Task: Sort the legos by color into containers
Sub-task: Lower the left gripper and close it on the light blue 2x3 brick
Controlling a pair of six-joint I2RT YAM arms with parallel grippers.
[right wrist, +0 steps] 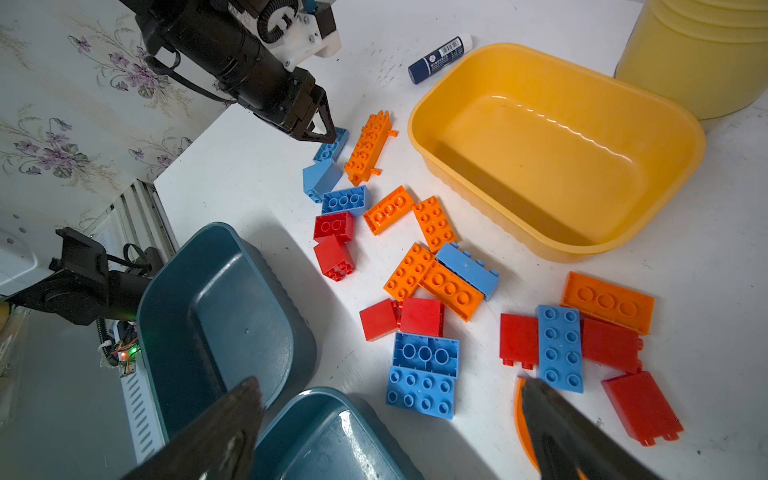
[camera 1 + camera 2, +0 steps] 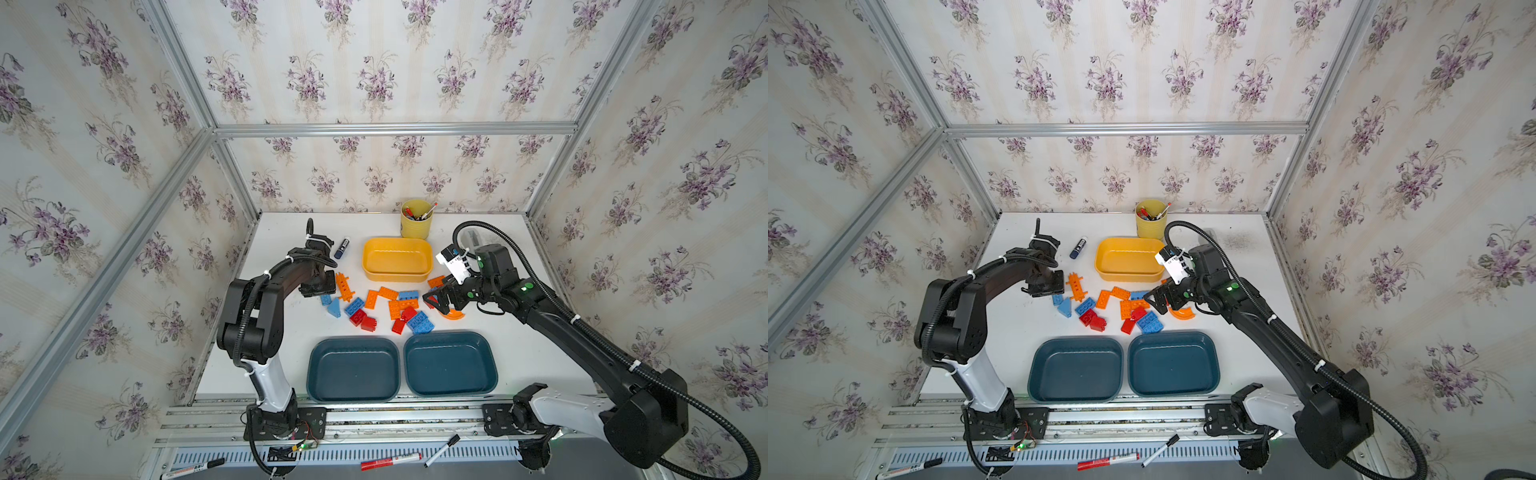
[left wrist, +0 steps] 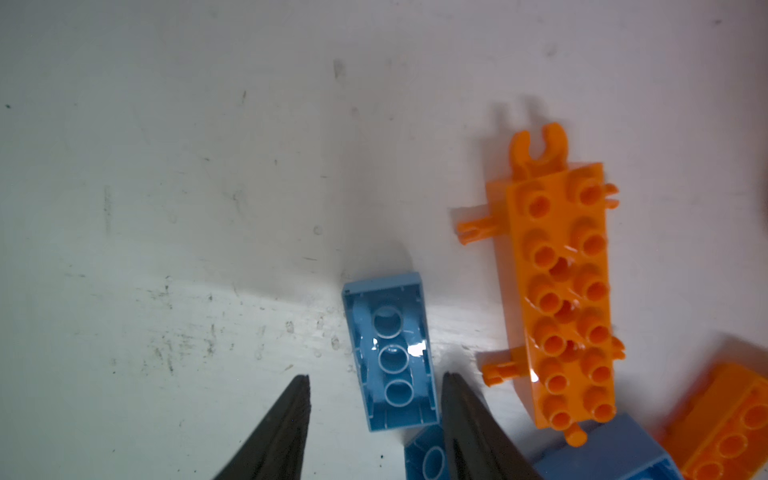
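Left hand (image 3: 374,399): your fingers stand apart and hold nothing, straddling the near end of a light blue brick (image 3: 390,351) that lies hollow side up on the counter (image 3: 166,166).
Right hand (image 1: 390,432): spread wide and empty, hovering over the right end of the pile, with the curved orange piece (image 2: 453,315) just under it.
Step in hand: I judge you are about to pick up the blue brick. Centre it between the fingers, go low, and close on its long sides so it cannot twist out.
Watch for: the long orange strip (image 3: 561,299) lies just beside the brick, and another blue piece sits by one finger; keep clear of both.
Containers: two teal tubs (image 2: 353,370) (image 2: 451,363) sit side by side at the near edge and the yellow tub (image 2: 397,258) at the far side; all three are empty.
Legos: blue, orange and red bricks (image 2: 386,307) lie scattered between the tubs, chunky, glossy and studded, and none is sorted yet.
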